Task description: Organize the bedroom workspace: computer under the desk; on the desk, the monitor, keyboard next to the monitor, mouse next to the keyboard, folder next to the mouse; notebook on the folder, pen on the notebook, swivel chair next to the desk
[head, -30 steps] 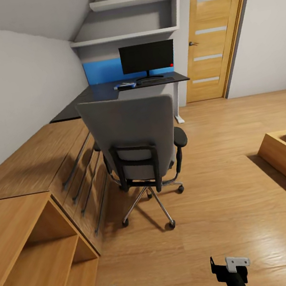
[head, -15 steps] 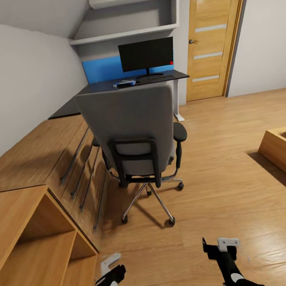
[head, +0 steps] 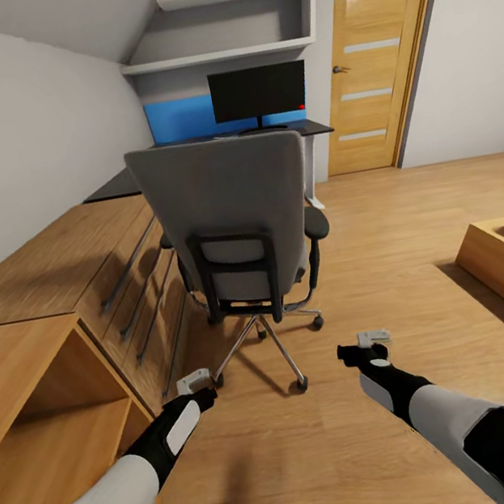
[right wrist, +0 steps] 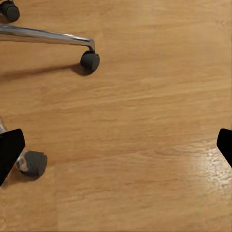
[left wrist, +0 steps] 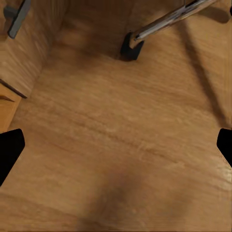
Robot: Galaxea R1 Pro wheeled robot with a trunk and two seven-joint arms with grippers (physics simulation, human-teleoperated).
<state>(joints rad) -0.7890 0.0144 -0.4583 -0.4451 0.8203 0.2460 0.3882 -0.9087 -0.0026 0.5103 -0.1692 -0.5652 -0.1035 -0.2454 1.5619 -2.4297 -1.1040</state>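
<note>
step: robot is sitting behind the swivel chair (head: 231, 223) w/ both arms reaching fwd and low; looks like the last item, chair next to the counter, is the one in hand (judgement)
chair: standing back-to-camera between robot and counter (head: 122, 183), beside the low wooden drawer unit (head: 115, 267); chrome base and castors (right wrist: 90, 61) are resting on the wood floor (head: 388, 278)
counter: black top is lying beyond the chair; monitor (head: 259, 93) is standing on it in front of a blue wall panel (head: 179, 120)
other task things: chair back is hiding most of the counter top, so can't tell re keyboard, mouse, folder, notebook, pen; computer not made out
left gripper (head: 196, 381): hovering over the floor near a castor, nothing in it; wrist view is showing the finger tips at opp. edges, so jaws apart
right gripper (head: 373, 340): hovering just short of the chair base, jaws likewise apart, empty
next: prob. needs both grippers lifting to the backrest or armrests (head: 315, 222), then pushing the chair fwd toward the counter; the castors may be making it swing off line
</note>
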